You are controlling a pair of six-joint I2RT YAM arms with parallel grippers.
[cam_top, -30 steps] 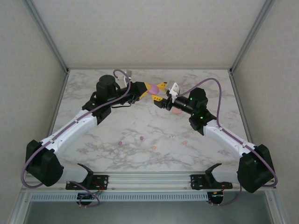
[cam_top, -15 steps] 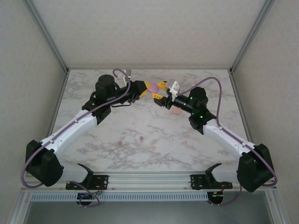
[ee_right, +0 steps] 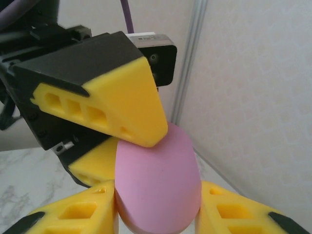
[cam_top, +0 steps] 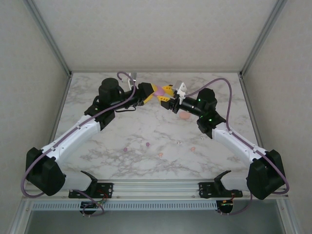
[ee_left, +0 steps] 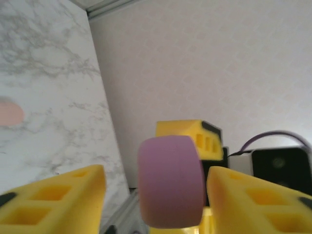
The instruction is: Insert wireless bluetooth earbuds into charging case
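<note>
**Arm pose**
- Left arm (cam_top: 80,129): the base is at 7 o'clock on the worktop (cam_top: 146,122). The long link runs toward 1 to 2 o'clock, the elbow is bent, and the forearm points toward 3 o'clock.
- Right arm (cam_top: 239,146): the base is at 5 o'clock. The long link runs toward 10 to 11 o'clock, the elbow is bent, and the forearm points toward 9 o'clock.
- The wrists face each other. The pincers meet above the worktop at 12 o'clock, near the far edge.

**Left pincer** (cam_top: 155,91): released.
- In the left wrist view, the left fingers (ee_left: 53,200) stand on either side of the purple case (ee_left: 170,180).
- There is a clear gap at 9 o'clock and a thin gap at 3 o'clock.

**Right pincer** (cam_top: 165,95): clenched on the purple case.
- In the right wrist view, the right fingers (ee_right: 73,212) press on both sides of the case, which stands on end between them.
- One left finger tip lies over the top of the case at 11 o'clock. Whether it touches the case cannot be told.

**Task items**
- Earbuds (cam_top: 147,144): small purple, orange and whitish buds lie loose on the worktop. They form a scattered row at 6 o'clock from the worktop centre, well apart from both pincers.
- Orange case (cam_top: 184,116): lies on the worktop just beside the right wrist, at its 6 o'clock.
</note>
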